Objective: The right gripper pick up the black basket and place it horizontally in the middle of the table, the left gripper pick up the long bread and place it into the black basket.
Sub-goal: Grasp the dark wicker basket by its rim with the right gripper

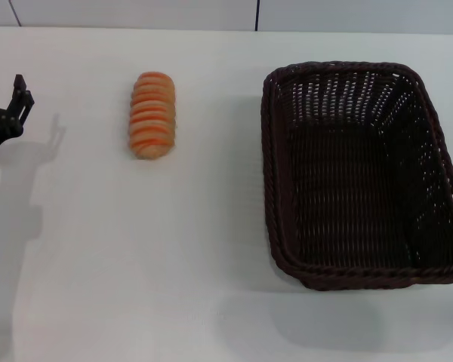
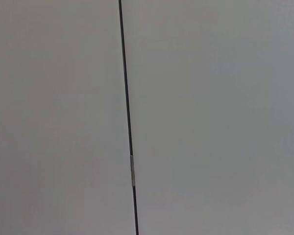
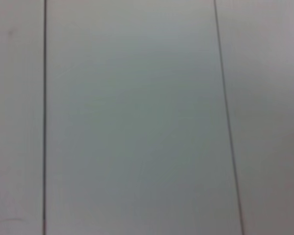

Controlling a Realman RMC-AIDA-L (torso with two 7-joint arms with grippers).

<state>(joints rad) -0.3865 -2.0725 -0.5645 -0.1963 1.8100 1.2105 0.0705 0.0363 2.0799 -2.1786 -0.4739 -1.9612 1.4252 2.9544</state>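
Head view: the black basket (image 1: pixel 362 177) sits empty by the table's (image 1: pixel 211 256) right edge; the long bread (image 1: pixel 152 115) lies left of centre, toward the far edge. The left gripper (image 1: pixel 16 102) hovers at the left edge, its jaws open. Both wrist views show only pale seamed panels.

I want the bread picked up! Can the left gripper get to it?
Probably yes: only bare white table lies between the left gripper, at the table's left edge, and the striped orange oblong loaf.

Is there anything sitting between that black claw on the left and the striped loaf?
Nothing visible: only bare white table lies between the left gripper and the orange-striped oblong long bread.
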